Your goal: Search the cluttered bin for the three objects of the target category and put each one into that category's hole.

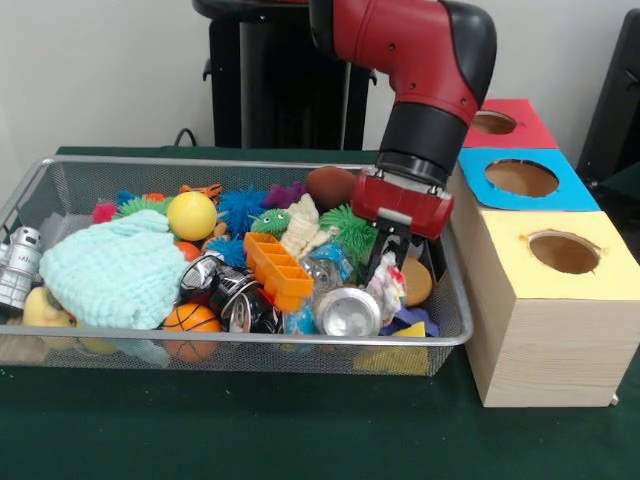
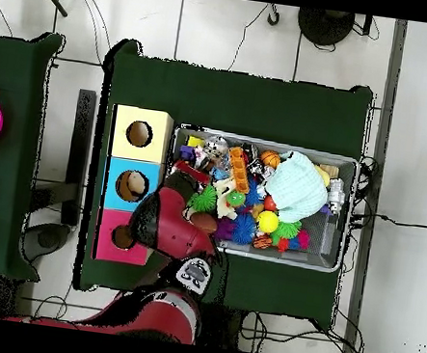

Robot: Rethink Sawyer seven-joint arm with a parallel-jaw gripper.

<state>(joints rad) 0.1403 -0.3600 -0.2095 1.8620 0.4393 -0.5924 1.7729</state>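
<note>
The gripper [image 1: 385,262] is closed on the polka-dot cloth [image 1: 386,290]; the yellow hole [image 1: 564,252] lies to its right.

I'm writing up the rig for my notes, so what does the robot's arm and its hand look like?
The arm is thick and rounded, with glossy red shells and black caps at the joints. Below them comes a black cylindrical wrist with a silver ring, then a boxy red block with a small white patch. The hand below it has thin dark fingers. No loose cables show on the arm. From overhead it also reads as red and black.
</note>
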